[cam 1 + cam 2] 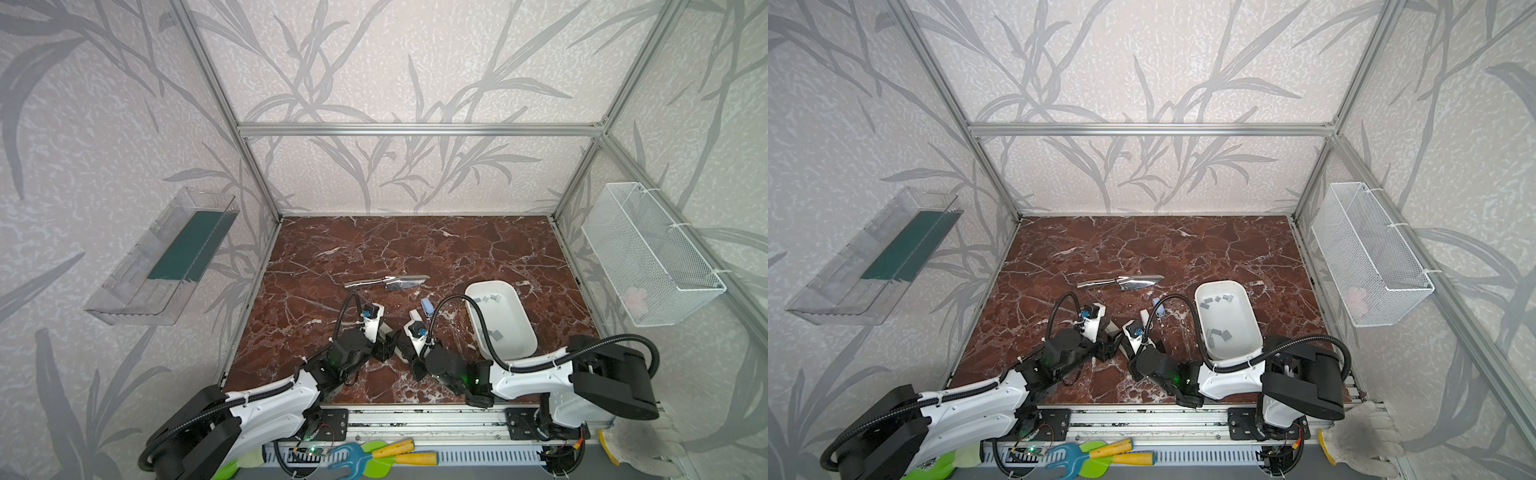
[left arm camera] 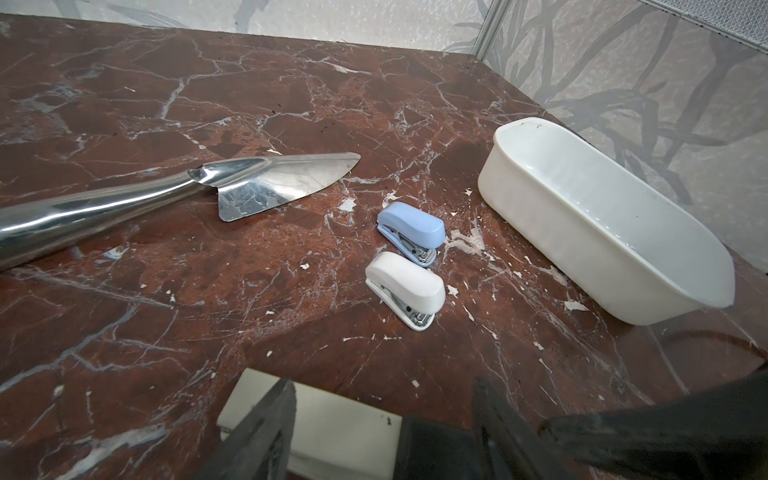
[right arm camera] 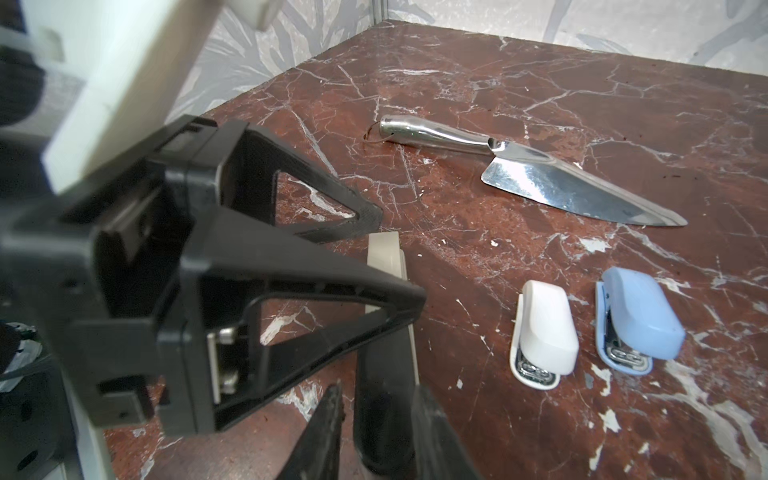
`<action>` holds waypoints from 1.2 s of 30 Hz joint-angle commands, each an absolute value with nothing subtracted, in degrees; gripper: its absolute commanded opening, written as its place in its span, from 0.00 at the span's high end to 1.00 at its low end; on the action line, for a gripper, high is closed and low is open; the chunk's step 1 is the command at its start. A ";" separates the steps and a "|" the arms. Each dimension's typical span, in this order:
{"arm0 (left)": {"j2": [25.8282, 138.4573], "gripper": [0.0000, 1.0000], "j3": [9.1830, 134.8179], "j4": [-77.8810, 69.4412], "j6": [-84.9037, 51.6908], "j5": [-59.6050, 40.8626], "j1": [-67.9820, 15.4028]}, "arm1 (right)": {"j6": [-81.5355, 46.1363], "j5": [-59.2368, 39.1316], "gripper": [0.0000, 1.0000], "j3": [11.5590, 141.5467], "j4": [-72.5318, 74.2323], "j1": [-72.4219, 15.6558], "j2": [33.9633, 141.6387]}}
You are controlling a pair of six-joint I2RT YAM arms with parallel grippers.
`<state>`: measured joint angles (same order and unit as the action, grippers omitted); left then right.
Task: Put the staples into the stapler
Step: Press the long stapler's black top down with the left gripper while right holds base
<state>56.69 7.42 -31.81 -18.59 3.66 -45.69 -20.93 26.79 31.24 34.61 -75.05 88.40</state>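
Both arms meet over a long pale piece [image 2: 332, 415] at the front of the table [image 1: 374, 249]; we take it for a full-size stapler. The left gripper [image 3: 397, 258] stands astride it, and we cannot tell whether its jaws press. The right gripper [image 3: 377, 390] is part open at its black end. The staples [image 1: 1220, 335] lie in the white tub [image 1: 1219, 283], in two close groups. We judge opening is in hand; next, a freed gripper must fetch one strip.

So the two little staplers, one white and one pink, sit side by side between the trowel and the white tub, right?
Not pink: the other stapler is pale blue, as the left wrist view shows. It sits beside the white stapler, between the trowel and the tub.
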 commanded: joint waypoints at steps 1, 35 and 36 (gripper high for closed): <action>58.43 0.35 8.20 -32.99 -16.71 5.88 -45.89 | -20.76 28.30 0.70 32.82 33.92 -74.71 90.09; 75.36 0.43 8.23 -47.35 -15.49 4.15 -46.18 | -26.44 26.11 0.75 31.32 33.58 -74.95 96.41; 75.88 0.44 8.22 -47.74 -15.51 4.22 -46.15 | -26.66 25.96 0.76 31.38 33.62 -74.95 96.71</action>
